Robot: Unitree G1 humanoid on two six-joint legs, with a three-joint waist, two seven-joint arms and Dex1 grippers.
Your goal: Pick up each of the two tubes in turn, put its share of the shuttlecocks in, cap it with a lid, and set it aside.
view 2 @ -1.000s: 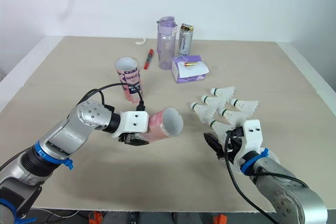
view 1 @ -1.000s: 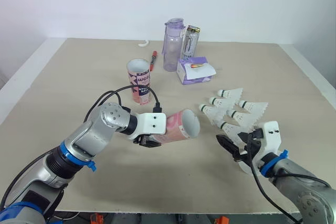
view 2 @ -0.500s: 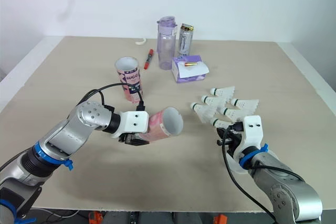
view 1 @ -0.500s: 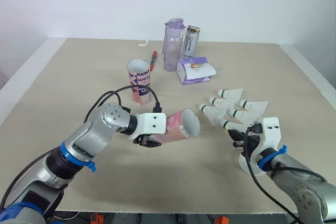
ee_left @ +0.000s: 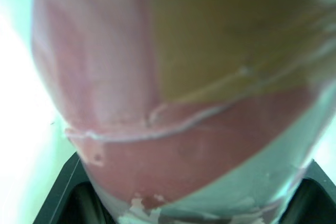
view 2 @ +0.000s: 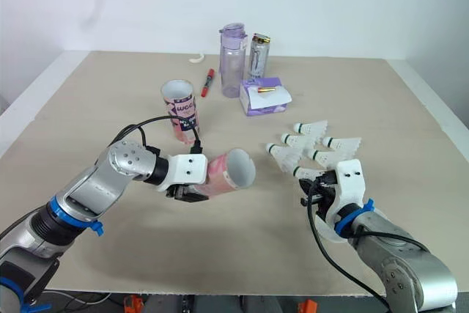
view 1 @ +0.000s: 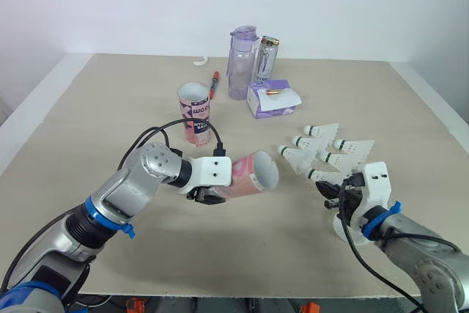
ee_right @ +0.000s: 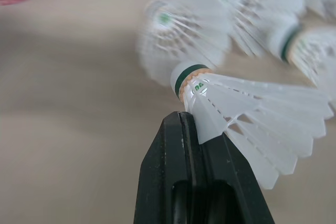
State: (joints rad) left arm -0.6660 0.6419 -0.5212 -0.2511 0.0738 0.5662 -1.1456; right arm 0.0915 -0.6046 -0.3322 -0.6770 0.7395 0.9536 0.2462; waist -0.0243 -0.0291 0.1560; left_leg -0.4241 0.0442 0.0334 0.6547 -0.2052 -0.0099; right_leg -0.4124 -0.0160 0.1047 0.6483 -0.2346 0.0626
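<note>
Head view, surface: beige desk [view 1: 80,115], white wall at 12 o'clock.
Head view, left pincer [view 1: 208,195]: clamped on pink tube [view 1: 248,176], held sideways over the desk, mouth toward 3 o'clock.
Head view, right pincer [view 1: 331,190]: at nearest shuttlecock [view 1: 323,176] of cluster, close to 6 o'clock edge.
Head view, second tube [view 1: 193,111]: upright, 11 o'clock of pink tube.
Head view, open room: wide desk toward 9 o'clock; bottle [view 1: 242,62], can [view 1: 267,58], box [view 1: 272,98] at 12 o'clock.
Left wrist: pink tube between both fingers [ee_left: 71,192].
Right wrist: fingers [ee_right: 165,156] pressed together, pinching shuttlecock skirt.
</note>
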